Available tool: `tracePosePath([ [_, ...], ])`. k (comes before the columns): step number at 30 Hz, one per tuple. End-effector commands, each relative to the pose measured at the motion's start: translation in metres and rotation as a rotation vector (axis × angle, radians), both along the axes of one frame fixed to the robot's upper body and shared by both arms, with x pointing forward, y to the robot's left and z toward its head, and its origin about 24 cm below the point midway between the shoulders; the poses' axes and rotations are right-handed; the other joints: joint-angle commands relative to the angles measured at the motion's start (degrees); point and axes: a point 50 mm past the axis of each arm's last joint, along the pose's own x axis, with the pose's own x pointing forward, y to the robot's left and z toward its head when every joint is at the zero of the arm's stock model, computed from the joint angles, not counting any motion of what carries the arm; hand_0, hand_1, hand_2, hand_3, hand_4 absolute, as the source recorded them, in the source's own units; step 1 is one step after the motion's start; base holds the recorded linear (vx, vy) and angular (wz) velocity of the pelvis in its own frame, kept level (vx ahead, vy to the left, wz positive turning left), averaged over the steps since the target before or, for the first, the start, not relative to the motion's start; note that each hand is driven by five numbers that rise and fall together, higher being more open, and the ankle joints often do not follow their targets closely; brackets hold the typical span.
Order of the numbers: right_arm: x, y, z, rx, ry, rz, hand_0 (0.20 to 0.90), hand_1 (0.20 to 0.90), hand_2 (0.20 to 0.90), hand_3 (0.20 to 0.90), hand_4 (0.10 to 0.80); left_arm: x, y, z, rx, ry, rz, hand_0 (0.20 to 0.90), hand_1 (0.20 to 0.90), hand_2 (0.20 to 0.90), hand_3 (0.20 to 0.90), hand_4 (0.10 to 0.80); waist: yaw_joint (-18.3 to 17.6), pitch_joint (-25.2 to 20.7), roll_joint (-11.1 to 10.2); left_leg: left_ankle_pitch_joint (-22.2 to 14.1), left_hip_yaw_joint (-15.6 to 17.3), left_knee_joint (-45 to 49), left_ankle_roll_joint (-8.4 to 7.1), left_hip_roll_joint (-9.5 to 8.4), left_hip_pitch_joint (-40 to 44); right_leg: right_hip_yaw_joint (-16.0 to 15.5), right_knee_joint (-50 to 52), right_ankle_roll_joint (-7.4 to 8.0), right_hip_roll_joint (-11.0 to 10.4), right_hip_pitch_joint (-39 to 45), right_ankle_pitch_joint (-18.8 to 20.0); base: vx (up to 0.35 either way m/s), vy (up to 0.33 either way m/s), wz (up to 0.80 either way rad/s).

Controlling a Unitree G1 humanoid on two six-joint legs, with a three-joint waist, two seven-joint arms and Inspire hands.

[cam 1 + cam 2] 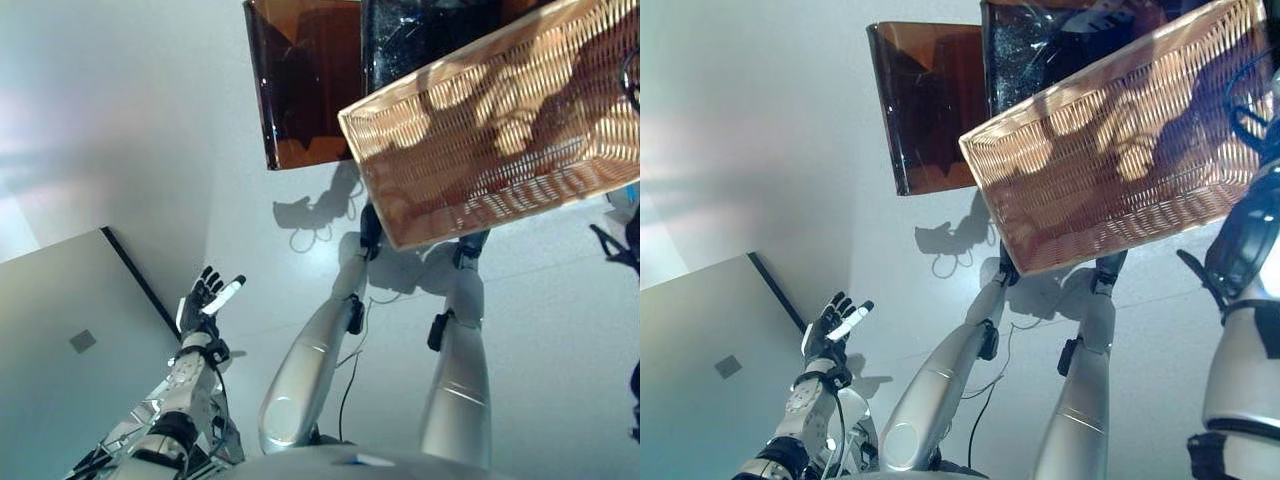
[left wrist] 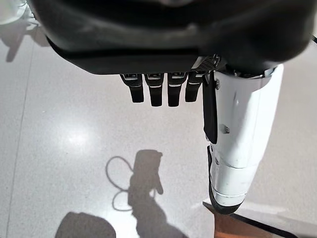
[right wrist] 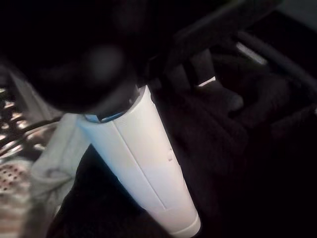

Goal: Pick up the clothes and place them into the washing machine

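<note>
Your 2 head eyes look steeply down from almost the same spot; both share the wicker basket (image 1: 500,130), the brown washer door (image 1: 925,100) and the left hand (image 1: 205,295). Your left wrist view looks past its fingers (image 2: 156,91), well above the floor (image 2: 64,124). Your right wrist view sits very close on dark cloth (image 3: 237,158).

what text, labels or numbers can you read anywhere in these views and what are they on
None: no view shows any readable word, number or sign.
Woven basket: plain weave, no label.
Brown tinted door: no print visible.
Grey panel: bears a small darker square, blank as far as can be told.
Left hand and right hand thumb covers: plain white, no marking legible.
Dark clothes: too dark to show any tag.
</note>
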Motion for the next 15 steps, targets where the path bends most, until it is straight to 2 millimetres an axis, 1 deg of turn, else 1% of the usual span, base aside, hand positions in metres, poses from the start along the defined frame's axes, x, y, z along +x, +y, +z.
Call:
tracePosePath([
  [1,-0.07,-0.018,0.058,-0.246,-0.157,-0.314,0.2,0.2,0.2,0.2,0.3,-0.015,0.037,0.0,0.025,0.02,0.19,0.9,0.9,0.9,0.9,0.8,1.6,-1.7,3.7,0.8,-1.3,-1.6,-7.92,0.88,1.7,0.0,12.4,-0.72,4.7,-1.6,-11.5,0.0,0.0,0.0],
  [2,-0.071,-0.021,0.056,-0.239,-0.145,-0.326,0.2,0.2,0.2,0.2,0.3,-0.016,0.039,-0.001,0.025,0.023,0.201,0.9,0.9,0.9,0.9,0.8,1.4,-1.7,3.6,1.3,-1.3,-1.6,-7.92,0.98,1.5,0.0,12.4,-0.79,4.8,-1.7,-10.9,0.0,0.0,0.0],
  [5,-0.069,-0.024,0.052,-0.248,-0.105,-0.337,0.2,0.2,0.2,0.2,0.3,-0.02,0.043,-0.002,0.03,0.035,0.214,0.9,0.9,0.9,0.9,0.8,1.1,-2.2,3.5,1.2,-1.1,-1.6,-7.97,1.05,1.9,-0.1,12.3,-0.81,4.8,-1.2,-11.0,0.005,-0.003,-0.04],
  [6,-0.068,-0.024,0.051,-0.254,-0.091,-0.336,0.321,0.321,0.321,0.321,0.386,-0.019,0.043,-0.002,0.034,0.033,0.211,0.9,0.9,0.9,0.9,0.8,1.0,-2.2,3.4,1.2,-1.1,-1.6,-7.98,1.04,2.0,-0.2,12.3,-0.78,4.8,-1.1,-11.0,-0.002,-0.003,-0.08],
  [7,-0.066,-0.028,0.046,-0.238,-0.062,-0.338,0.9,0.9,0.9,0.9,0.8,-0.02,0.044,-0.002,0.04,0.037,0.207,0.9,0.9,0.9,0.9,0.8,0.8,-2.2,3.4,1.1,-1.1,-1.6,-7.97,1.0,2.3,-0.2,12.2,-0.77,4.8,-0.8,-10.9,-0.008,-0.005,-0.06],
  [12,-0.063,-0.03,0.039,-0.218,-0.017,-0.346,0.9,0.9,0.9,0.9,0.8,-0.023,0.048,-0.002,0.055,0.045,0.206,0.9,0.9,0.9,0.9,0.8,0.7,-2.8,3.6,1.0,-1.1,-1.6,-7.8,0.87,3.1,-0.6,11.9,-0.76,4.9,0.1,-10.9,-0.006,0.004,-0.03],
  [15,-0.062,-0.031,0.038,-0.237,0.034,-0.368,0.9,0.9,0.9,0.9,0.8,-0.026,0.052,-0.002,0.066,0.049,0.212,0.9,0.9,0.9,0.9,0.8,0.7,-3.2,3.7,0.9,-1.2,-1.6,-7.73,0.78,3.5,-0.8,11.6,-0.76,4.9,0.7,-10.9,-0.005,0.034,-0.04],
])
